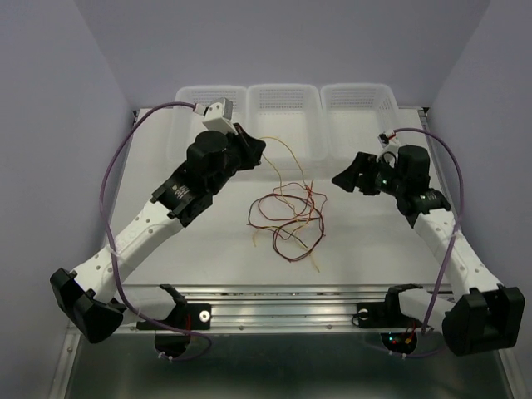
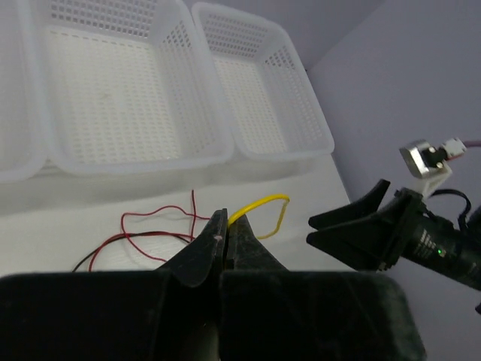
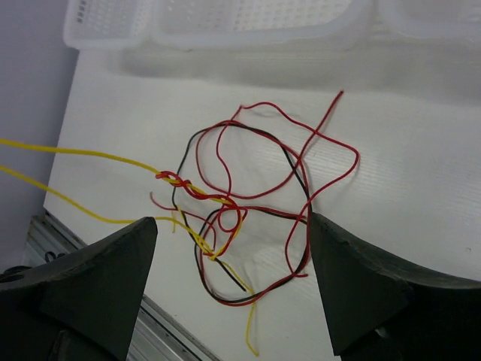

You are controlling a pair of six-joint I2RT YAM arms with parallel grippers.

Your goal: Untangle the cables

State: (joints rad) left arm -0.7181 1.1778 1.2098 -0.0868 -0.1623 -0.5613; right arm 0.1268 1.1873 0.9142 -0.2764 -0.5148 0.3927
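Several thin cables (image 1: 287, 218) lie tangled in the middle of the table (image 1: 378, 249), the left jaws closed on a yellow cable (image 2: 263, 200), probably to pull it free, while the right jaws stand open beside the tangle.

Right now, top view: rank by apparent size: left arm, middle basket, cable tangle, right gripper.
Largest: left arm, clearly.
Next: middle basket and cable tangle. They cover a similar spread, so I won't rank them against each other.
Smallest: right gripper.
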